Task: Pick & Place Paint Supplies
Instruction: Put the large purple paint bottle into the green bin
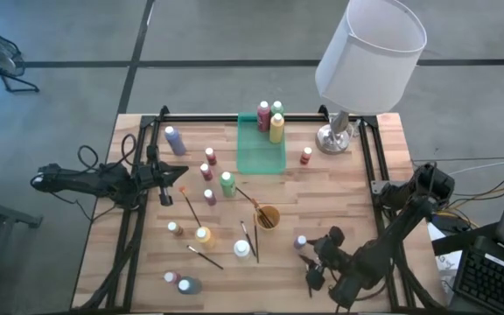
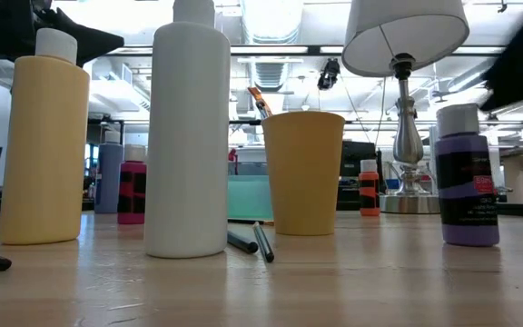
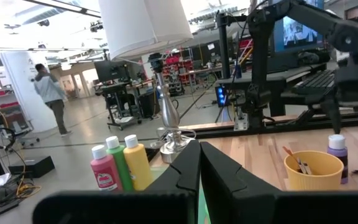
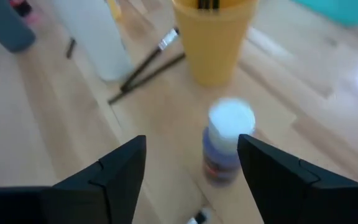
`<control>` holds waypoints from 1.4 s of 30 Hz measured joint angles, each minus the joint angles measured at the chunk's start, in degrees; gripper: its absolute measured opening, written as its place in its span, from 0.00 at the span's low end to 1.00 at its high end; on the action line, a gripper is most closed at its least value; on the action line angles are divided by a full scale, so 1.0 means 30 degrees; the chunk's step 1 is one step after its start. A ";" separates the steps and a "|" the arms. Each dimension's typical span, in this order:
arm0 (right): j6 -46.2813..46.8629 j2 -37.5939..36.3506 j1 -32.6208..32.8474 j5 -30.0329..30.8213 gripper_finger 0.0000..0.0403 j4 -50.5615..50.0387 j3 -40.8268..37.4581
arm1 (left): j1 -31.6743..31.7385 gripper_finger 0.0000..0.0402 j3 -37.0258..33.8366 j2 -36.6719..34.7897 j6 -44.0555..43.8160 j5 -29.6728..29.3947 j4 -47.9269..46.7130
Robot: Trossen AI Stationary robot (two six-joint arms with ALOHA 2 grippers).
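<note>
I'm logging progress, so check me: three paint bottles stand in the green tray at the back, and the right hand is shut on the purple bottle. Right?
Not quite. The right hand is open, its fingers either side of the purple bottle, not shut on it; the right wrist view shows this. Three bottles do stand in the green tray.

Wooden plank table (image 1: 339, 188), black frame rails along left and right edges. Far side: translucent green tray (image 1: 261, 153); lamp (image 1: 335, 136) with white shade just right of it; small red bottle (image 1: 306, 157) between them. Blue-purple bottle (image 1: 175, 140) standing far left. Centre: red, pink and green bottles (image 1: 227, 183) standing close together. Yellow-orange cup (image 1: 267, 216) right of centre; purple bottle (image 1: 300, 242) nearer, to its right. Near side: yellow bottle (image 1: 203, 235), white bottle (image 1: 241, 250), brushes (image 1: 191, 206) lying flat among them.
</note>
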 joint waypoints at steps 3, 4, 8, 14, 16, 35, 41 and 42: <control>-0.2025 -0.0831 -0.0440 0.0029 0.64 -0.0431 0.0609 | 0.0000 0.04 0.0000 0.0001 0.0000 0.0001 -0.0032; -0.2651 -0.1108 -0.0622 0.0039 0.64 -0.0507 0.0819 | 0.0000 0.04 0.0000 0.0000 0.0000 0.0006 -0.0040; -0.5658 -0.2218 -0.1426 0.0881 0.65 -0.0475 0.1582 | 0.0000 0.04 0.0000 0.0000 0.0000 0.0000 -0.0083; -1.0323 -0.3230 -0.2718 0.0945 0.61 -0.0342 0.2519 | 0.0000 0.04 0.0000 0.0000 0.0000 0.0000 -0.0175; -1.2911 -0.3352 -0.3175 0.0639 0.59 -0.0313 0.2646 | 0.0000 0.04 0.0000 0.0000 0.0000 0.0001 -0.0178; -2.1861 -1.7649 -0.7068 -0.1450 0.54 0.7345 -0.9119 | 0.0000 0.04 0.0000 0.0000 0.0000 0.0003 -0.0273; -2.6429 -2.2215 -0.7137 -0.1259 0.51 1.1096 -1.3098 | 0.0000 0.04 0.0000 0.0000 0.0000 0.0003 -0.0280; -2.6952 -2.2835 -0.7129 -0.1225 0.51 1.1334 -1.3570 | 0.0000 0.04 0.0000 0.0000 0.0000 0.0004 -0.0280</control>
